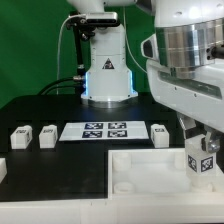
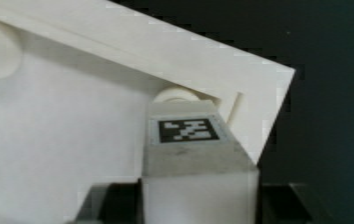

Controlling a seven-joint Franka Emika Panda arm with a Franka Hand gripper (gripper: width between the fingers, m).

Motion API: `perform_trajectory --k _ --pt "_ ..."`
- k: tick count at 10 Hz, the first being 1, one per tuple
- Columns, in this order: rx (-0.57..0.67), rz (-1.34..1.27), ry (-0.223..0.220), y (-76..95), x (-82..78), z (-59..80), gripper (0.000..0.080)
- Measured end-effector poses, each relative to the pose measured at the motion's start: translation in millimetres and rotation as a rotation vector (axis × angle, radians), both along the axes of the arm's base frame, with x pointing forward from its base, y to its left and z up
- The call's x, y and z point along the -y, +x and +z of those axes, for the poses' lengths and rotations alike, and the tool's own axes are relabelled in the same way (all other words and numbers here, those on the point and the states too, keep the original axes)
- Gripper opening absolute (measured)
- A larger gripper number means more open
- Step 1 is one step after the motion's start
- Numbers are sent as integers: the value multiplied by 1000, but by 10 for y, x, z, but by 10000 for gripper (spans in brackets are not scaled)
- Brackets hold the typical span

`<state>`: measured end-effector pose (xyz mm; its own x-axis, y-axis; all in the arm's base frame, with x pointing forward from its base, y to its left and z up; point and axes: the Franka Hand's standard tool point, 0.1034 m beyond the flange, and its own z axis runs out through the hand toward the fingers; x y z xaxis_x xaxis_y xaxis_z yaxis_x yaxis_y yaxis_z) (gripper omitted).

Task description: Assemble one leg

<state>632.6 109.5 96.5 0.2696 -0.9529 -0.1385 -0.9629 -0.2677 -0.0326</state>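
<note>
My gripper (image 1: 203,148) is shut on one leg (image 1: 203,161), a stubby white piece with a square code tag. It holds the leg upright at the corner of the large white tray-like part (image 1: 140,178) on the exterior view's right. In the wrist view the leg (image 2: 192,135) stands between the dark fingers (image 2: 117,206) of the gripper (image 2: 195,198). Its far end sits at the corner of the tray-like part (image 2: 85,110); whether it sits in the corner hole is hidden. Three other legs lie on the black table: two at the left (image 1: 20,134) (image 1: 47,135) and one near the middle right (image 1: 160,132).
The marker board (image 1: 104,130) lies flat between the loose legs. The arm's white base (image 1: 108,75) stands behind it before a green backdrop. A small white piece (image 1: 3,168) shows at the exterior view's left edge. The arm's bulk fills the upper right.
</note>
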Motion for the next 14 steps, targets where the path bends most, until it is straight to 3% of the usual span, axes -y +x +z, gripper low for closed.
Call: perform_trajectory --k 2,5,6,7,8,9,12,14 --pt "-21 -157 -3 -3 -33 1 291" --pt "-23 -162 -4 -6 -39 -4 291" --pt "-19 -124 -5 -12 -53 -18 430" --pt "-4 17 -4 -30 -90 -47 562" --pt "2 96 -4 -43 -115 -64 562" --pt "18 209 -2 -38 -122 -55 631" --pt "59 479 0 -37 -118 -53 649" --pt "101 828 -6 -35 -75 -79 649"
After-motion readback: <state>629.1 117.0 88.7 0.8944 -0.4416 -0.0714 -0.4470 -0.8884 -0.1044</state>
